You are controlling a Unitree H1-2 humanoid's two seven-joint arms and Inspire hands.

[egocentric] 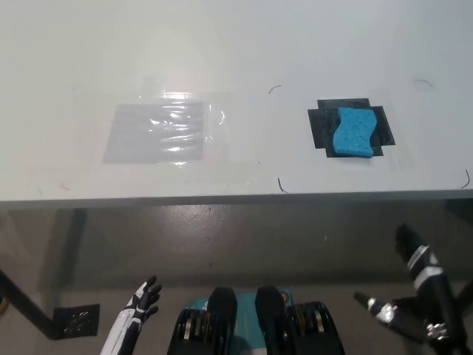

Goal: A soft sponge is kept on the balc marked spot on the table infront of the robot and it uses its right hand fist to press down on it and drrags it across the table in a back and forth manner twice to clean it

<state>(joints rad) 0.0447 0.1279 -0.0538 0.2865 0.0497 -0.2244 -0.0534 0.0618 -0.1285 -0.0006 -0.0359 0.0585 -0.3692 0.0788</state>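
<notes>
A blue sponge (352, 133) with wavy sides lies on a black marked patch (321, 123) at the right of the white table (236, 44). My black right hand (414, 285) hangs below the table's front edge at the lower right, well short of the sponge, fingers spread apart and holding nothing. My white left hand (142, 301) rests low at the lower left, below the table edge, its dark fingers apart and empty.
A shiny clear plastic sheet (159, 131) is taped flat on the table's left half. Small black pen marks (281, 185) dot the surface near the front edge (222, 197). Grey floor and a black table foot (74, 320) show below.
</notes>
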